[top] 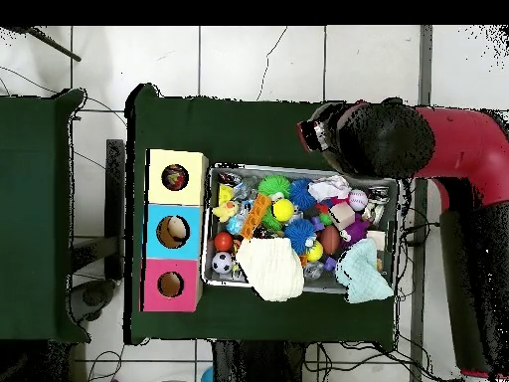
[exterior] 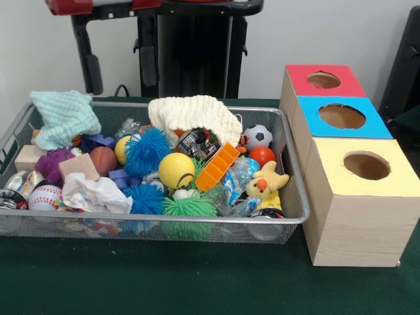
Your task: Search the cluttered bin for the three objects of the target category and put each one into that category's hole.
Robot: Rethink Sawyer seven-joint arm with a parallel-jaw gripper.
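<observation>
A wire mesh bin (exterior: 197, 220) (top: 298, 167) is crammed with toys. Among them are a yellow ball (exterior: 176, 170) (top: 283, 209), a soccer ball (exterior: 258, 136) (top: 223, 263), a red ball (exterior: 262, 155), a baseball (exterior: 44, 195), blue (exterior: 147, 151) and green (exterior: 189, 210) spiky balls, a yellow plush chick (exterior: 266, 184) and an orange plastic piece (exterior: 216, 167). Beside the bin stand a red box (exterior: 348, 88), a blue box (exterior: 377, 128) and a yellow box (exterior: 400, 184), each with a round hole. In the overhead view my gripper (top: 316, 129) hangs just outside the bin's rim, its state hidden.
A white knit cloth (exterior: 193, 115) (top: 270, 269) and a mint cloth (exterior: 64, 115) (top: 363, 274) cover part of the pile. Crumpled paper (exterior: 95, 193), a wooden block (exterior: 79, 167) and a purple toy (exterior: 51, 162) lie at one end. The red arm (top: 467, 149) reaches over the bin's corner.
</observation>
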